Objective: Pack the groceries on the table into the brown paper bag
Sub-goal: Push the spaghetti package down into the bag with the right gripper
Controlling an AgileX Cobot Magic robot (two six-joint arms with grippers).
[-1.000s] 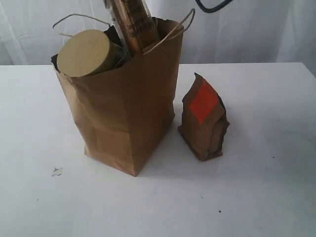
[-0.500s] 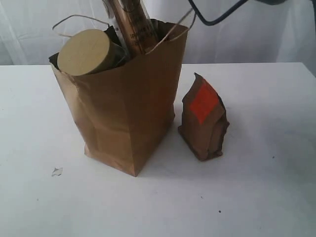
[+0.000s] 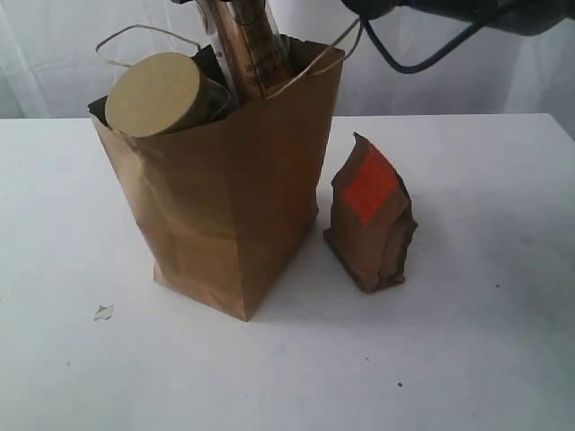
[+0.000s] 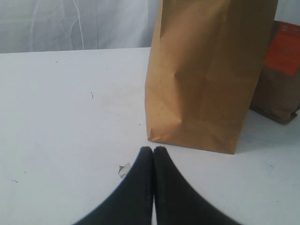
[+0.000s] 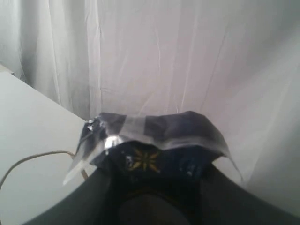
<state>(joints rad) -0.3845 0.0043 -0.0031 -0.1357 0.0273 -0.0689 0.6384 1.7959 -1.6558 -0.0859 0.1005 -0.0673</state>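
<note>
"White tabletop (image 3: 503, 359), pale curtain (image 3: 54, 54) behind. Where's the brown paper bag (image 3: 234, 206)?"

"Mid-table, toward the far edge. The jar (image 3: 153, 94) and spaghetti pack (image 3: 247, 45) poke out. The pouch (image 3: 370, 224) stands just beside it, on the right-edge side."

"Grippers?"

"The left gripper (image 4: 153, 152) is pressed together, empty. The right gripper (image 5: 152, 187) is clamped on the spaghetti pack's top."

Left pincer (image 4: 153, 152), tips pressed together, is sitting low near the table (image 4: 61, 103), and the brown paper bag (image 4: 206, 79) is standing right in front of it, blocking the straight path. Bare tabletop is stretching off on the side away from the brown pouch (image 4: 281, 70), with just a tiny scrap (image 4: 123, 169) lying beside the tips. Under the right pincer (image 5: 152, 187), the spaghetti pack (image 5: 150, 136) it's gripping and the tan-lidded jar (image 3: 153, 94) are crowding the bag's mouth, leaving little room.
</note>
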